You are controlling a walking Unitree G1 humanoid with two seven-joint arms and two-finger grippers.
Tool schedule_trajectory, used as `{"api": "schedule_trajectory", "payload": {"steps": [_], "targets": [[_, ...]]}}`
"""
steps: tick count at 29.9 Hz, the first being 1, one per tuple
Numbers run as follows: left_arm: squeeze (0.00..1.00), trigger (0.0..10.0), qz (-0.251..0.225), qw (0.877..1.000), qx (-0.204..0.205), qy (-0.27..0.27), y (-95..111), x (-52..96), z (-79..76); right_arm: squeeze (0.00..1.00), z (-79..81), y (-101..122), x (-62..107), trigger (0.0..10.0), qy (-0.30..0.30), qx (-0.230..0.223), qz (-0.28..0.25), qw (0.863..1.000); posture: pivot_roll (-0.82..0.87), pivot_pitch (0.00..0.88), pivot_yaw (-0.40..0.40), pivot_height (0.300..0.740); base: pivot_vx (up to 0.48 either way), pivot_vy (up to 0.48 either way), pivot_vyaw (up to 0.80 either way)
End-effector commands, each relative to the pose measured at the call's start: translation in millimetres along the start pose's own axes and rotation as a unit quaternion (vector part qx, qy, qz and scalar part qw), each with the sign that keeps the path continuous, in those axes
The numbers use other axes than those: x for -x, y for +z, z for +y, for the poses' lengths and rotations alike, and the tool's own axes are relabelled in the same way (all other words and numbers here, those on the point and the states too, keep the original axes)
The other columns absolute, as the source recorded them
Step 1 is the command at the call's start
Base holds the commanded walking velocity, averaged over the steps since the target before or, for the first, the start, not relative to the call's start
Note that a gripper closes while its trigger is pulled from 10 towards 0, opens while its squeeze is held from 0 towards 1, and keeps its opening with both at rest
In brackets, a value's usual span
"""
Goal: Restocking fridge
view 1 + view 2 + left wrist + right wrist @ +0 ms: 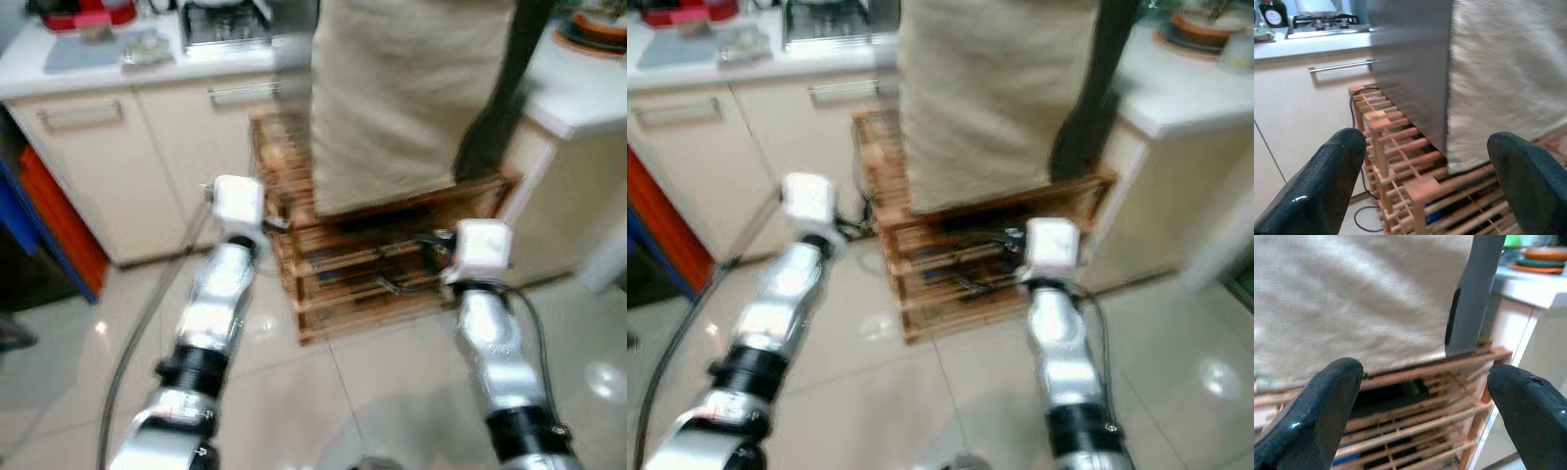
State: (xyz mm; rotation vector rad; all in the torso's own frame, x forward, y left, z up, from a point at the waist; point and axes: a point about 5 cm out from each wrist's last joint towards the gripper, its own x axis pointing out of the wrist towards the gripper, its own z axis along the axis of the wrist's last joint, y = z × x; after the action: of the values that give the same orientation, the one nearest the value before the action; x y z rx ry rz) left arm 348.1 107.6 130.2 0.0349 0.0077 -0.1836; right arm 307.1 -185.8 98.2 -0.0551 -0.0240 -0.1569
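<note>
A small grey fridge [1405, 73] draped in a beige cloth [402, 98] stands on a low wooden slatted rack [392, 264] straight ahead. Both silver arms reach toward it. In the left wrist view my left gripper [1425, 147] is open with nothing between its black fingers [1327, 181], facing the fridge's grey side and the rack's corner. In the right wrist view my right gripper [1425, 377] is open and holds nothing, facing the cloth's lower edge, the rack and a dark grey strip [1474, 293] of the fridge. The views are blurred.
Cream cabinets [88, 166] with bar handles run along the left under a white counter holding a stove [225, 24]. Another white counter [588, 98] with dishes stands at the right. An orange crate [59, 220] sits low left. A cable [137, 333] trails over the tiled floor.
</note>
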Motion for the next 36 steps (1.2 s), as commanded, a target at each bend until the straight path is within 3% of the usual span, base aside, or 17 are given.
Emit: {"api": "schedule_trajectory", "payload": {"steps": [1, 10, 15, 29, 35, 36], "targets": [[0.00, 10.0, -0.005, 1.000, -0.011, 0.018, 3.6, -1.2, 12.7, 1.00, 6.2, 9.5, -4.3, 10.0, 0.002, -0.007, -0.017, 1.000, -0.13, 0.000, 0.021, 0.740, 0.409, 0.251, 0.00], [0.00, 10.0, -0.017, 1.000, -0.012, 0.003, 7.0, -2.8, 11.7, 1.00, -7.6, 5.3, -11.2, 10.0, -0.036, -0.013, 0.003, 0.999, -0.13, 0.000, 0.030, 0.740, 0.210, 0.372, -0.31], [0.00, 10.0, -0.031, 0.999, -0.027, -0.007, 11.8, -6.0, 7.0, 1.00, -9.0, 4.0, -11.8, 10.0, -0.037, -0.011, 0.005, 0.999, -0.14, 0.000, 0.022, 0.740, 0.000, 0.478, -0.72], [0.00, 10.0, -0.025, 1.000, -0.011, -0.012, 5.6, -4.0, 0.8, 1.00, -9.0, 4.5, -13.7, 10.0, -0.034, 0.002, 0.005, 0.999, -0.14, 0.000, 0.006, 0.740, 0.000, 0.474, -0.73], [0.00, 10.0, -0.032, 0.999, -0.015, -0.015, 7.0, -3.6, -2.2, 1.00, -10.3, 4.9, -13.0, 10.0, -0.045, 0.008, 0.000, 0.999, -0.14, 0.000, 0.011, 0.740, 0.000, 0.000, -0.49], [0.00, 10.0, -0.034, 0.999, -0.016, -0.020, 7.7, -3.7, -4.7, 0.83, -10.2, 5.2, -12.8, 10.0, -0.045, 0.008, -0.001, 0.999, -0.14, 0.000, 0.011, 0.740, 0.000, 0.000, 0.00]]}}
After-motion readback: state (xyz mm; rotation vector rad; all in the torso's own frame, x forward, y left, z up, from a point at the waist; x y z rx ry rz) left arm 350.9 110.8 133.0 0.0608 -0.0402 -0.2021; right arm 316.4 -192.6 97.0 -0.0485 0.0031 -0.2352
